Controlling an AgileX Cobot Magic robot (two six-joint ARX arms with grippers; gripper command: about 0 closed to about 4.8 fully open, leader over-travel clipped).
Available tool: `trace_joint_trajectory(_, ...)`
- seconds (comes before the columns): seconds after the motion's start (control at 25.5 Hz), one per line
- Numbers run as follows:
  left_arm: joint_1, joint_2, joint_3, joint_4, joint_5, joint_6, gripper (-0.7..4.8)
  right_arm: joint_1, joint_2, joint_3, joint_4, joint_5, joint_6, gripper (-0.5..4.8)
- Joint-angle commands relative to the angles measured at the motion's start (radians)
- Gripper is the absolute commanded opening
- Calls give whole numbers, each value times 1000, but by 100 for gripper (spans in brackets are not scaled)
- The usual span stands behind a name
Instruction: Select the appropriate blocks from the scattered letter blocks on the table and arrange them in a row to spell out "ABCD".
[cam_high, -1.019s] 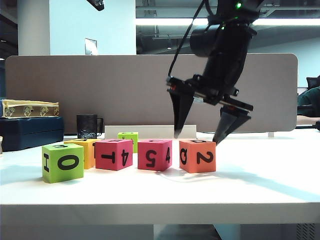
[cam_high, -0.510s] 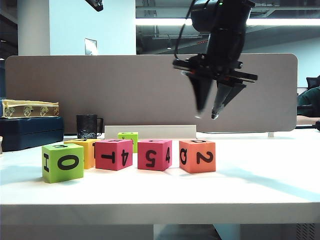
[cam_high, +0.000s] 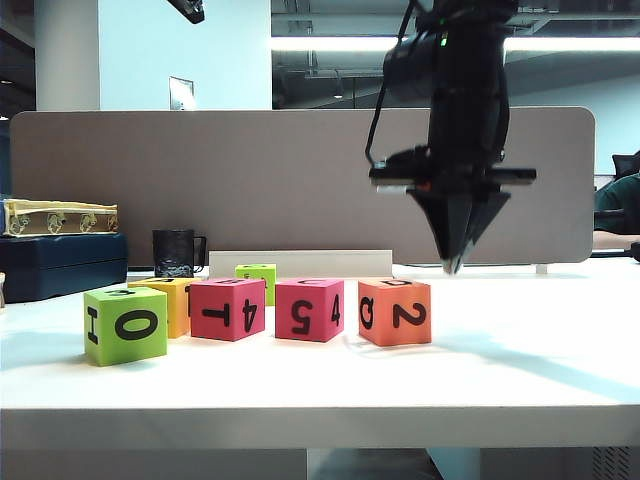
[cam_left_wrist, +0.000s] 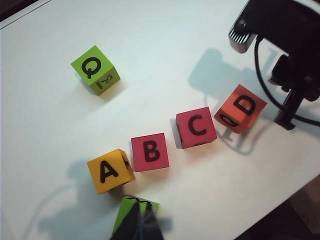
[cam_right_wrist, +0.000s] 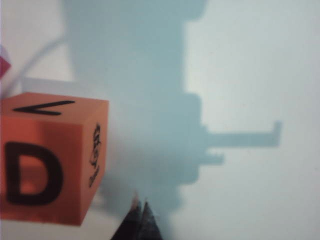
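In the exterior view, reading from left to right, you see six foam letter blocks on the white table (cam_high: 520, 380). At far left, nearest the camera, stands the lime green cube marked 0 (cam_high: 126, 324). Just behind and to its right is the yellow-orange cube (cam_high: 174, 303), then the red cube showing T and 4 (cam_high: 229, 308), the red cube showing 5 and 4 (cam_high: 310, 309), and the orange cube showing 2 (cam_high: 396, 311). A small lime cube (cam_high: 257, 279) sits farther back, behind the gap between the two red ones.

From the left wrist view the top faces read A (cam_left_wrist: 110, 170), B (cam_left_wrist: 149, 151), C (cam_left_wrist: 195, 127), D (cam_left_wrist: 240, 108), running in a loose diagonal row from lower left to upper right, with small gaps. The row appears spelled, though not perfectly straight.

The left gripper (cam_left_wrist: 140, 223) shows at the bottom edge of its wrist view, jaws pressed together on nothing, above the lime green cube at the row's near end.

The right gripper (cam_high: 455, 262) hangs in the right half of the exterior view, pointing straight down, fingers closed to a point and empty. The D cube lies below it and to its left, clear of the tips; the right arm is the nearer one.
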Motion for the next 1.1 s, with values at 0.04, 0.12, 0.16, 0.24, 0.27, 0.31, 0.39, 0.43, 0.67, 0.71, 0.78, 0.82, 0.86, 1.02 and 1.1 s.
trace_joint_trajectory(0.04, 0, -5, 4, 1, 5, 4, -6, -1, 23, 0, -2, -46, -5, -1)
trace_joint_trajectory(0.12, 0, -5, 4, 1, 5, 4, -6, -1, 32, 0, -4, -81, -5, -1)
trace_joint_trajectory(0.16, 0, -5, 4, 1, 5, 4, -6, -1, 37, 1, -3, -83, -4, -1)
trace_joint_trajectory(0.24, 0, -5, 4, 1, 5, 4, -6, -1, 39, 0, 0, -84, -5, -1)
trace_joint_trajectory(0.27, 0, -5, 4, 2, 5, 4, -6, 0, 39, 0, 2, -97, -5, -1)
trace_joint_trajectory(0.31, 0, -5, 4, 2, 5, 4, -6, 0, 39, 0, 3, -111, -4, -1)
trace_joint_trajectory(0.39, 0, -5, 4, 2, 5, 4, -6, 0, 39, 0, 10, -159, -4, -1)
trace_joint_trajectory(0.43, 0, -5, 4, 2, 5, 4, -6, 1, 39, 0, 12, -162, -3, -1)
trace_joint_trajectory(0.67, 0, -5, 4, 2, 4, 13, -6, 10, 46, 0, 27, -210, 0, -1)
trace_joint_trajectory(0.71, 0, -5, 4, 2, 4, 21, -6, 16, 48, 0, 33, -210, 3, -1)
trace_joint_trajectory(0.78, 0, -5, 4, 2, 4, 22, -6, 17, 49, 0, 40, -213, 18, -1)
trace_joint_trajectory(0.82, 0, -5, 4, 2, 4, 22, -6, 18, 49, 0, 47, -214, 19, -1)
trace_joint_trajectory(0.86, 0, -5, 4, 2, 4, 22, -6, 23, 51, 0, 54, -214, 19, -2)
trace_joint_trajectory(1.02, 0, -5, 4, 2, 4, 22, -6, 31, 57, 0, 77, -214, 21, -1)
trace_joint_trajectory(1.1, 0, -5, 4, 1, 4, 22, -6, 39, 67, 1, 96, -217, 23, -1)
